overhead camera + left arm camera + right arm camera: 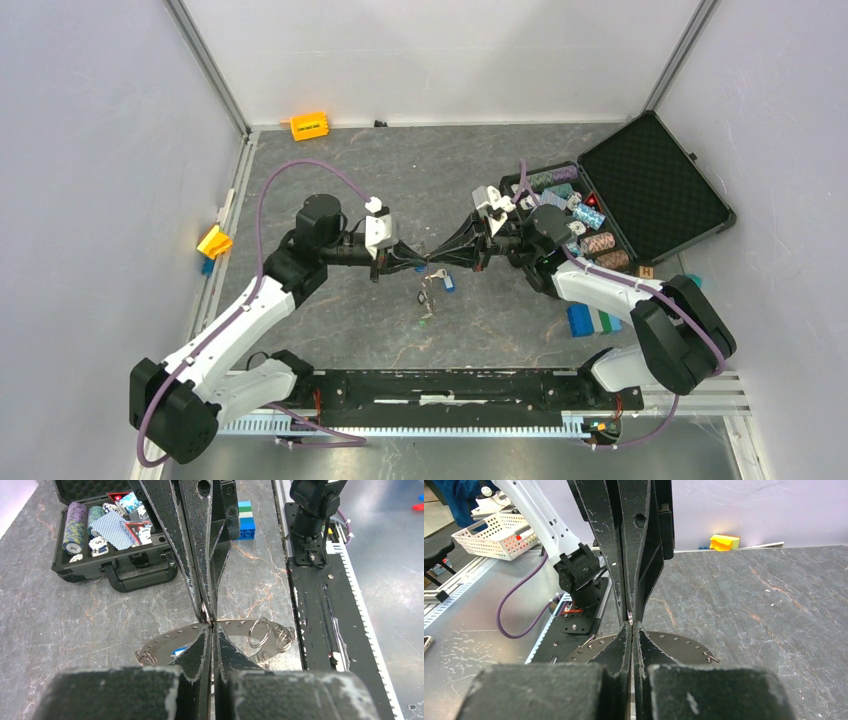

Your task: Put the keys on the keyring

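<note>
Jaws tip-to-tip, both closed on keyring (167,642).

You had the keyring (167,642) up in the air: a thin, silvery band held upright, pierced with small holes. Small wire loops (260,632) hung on it. The keys (426,296) dangled just beneath, one blue tag (179,652) showing under it.

keyring (165,642) shiny perforated metal, left gripper fingers (196,652) matt black, scuffed, tabletop (75,625) matt grey veined stone-look, case lid (650,190) foam-lined
</note>
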Available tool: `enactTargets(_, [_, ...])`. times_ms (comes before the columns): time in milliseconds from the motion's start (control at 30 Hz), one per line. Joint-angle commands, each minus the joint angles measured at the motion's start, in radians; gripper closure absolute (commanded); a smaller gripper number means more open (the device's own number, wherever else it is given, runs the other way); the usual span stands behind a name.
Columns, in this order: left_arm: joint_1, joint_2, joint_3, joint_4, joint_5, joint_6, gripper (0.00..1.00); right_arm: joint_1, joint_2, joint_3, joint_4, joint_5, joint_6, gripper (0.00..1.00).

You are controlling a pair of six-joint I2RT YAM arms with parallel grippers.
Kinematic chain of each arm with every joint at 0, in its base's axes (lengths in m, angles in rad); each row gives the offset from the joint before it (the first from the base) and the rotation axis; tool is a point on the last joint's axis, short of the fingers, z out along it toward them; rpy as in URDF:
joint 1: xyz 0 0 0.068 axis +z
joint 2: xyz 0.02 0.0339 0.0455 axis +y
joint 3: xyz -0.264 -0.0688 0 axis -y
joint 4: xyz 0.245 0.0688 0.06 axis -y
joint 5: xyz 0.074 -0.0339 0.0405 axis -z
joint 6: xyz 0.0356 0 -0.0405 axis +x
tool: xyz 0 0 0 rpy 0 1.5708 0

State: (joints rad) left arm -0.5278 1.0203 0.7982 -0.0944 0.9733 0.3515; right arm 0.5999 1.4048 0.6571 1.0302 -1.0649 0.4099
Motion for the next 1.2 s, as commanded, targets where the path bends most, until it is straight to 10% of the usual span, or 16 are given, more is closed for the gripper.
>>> enactTargets(0, [-0.002, -0.003, -0.002, 0.056, 0.025, -0.038, 0.98, 0.0, -0.009, 0.015, 0.013, 0.025, -0.028, 1.0])
enactTargets(467, [-0.058, 0.031, 0.239, -0.504, -0.252, 0.36, 0.98, 0.011, -0.112, 0.099, -0.616, 0.093, -0.59, 0.58])
enactTargets(1167, [-0.198, -0.013, 0.144, -0.641, -0.462, 0.907, 0.98, 0.046, -0.108, 0.105, -0.705, 0.056, -0.682, 0.59])
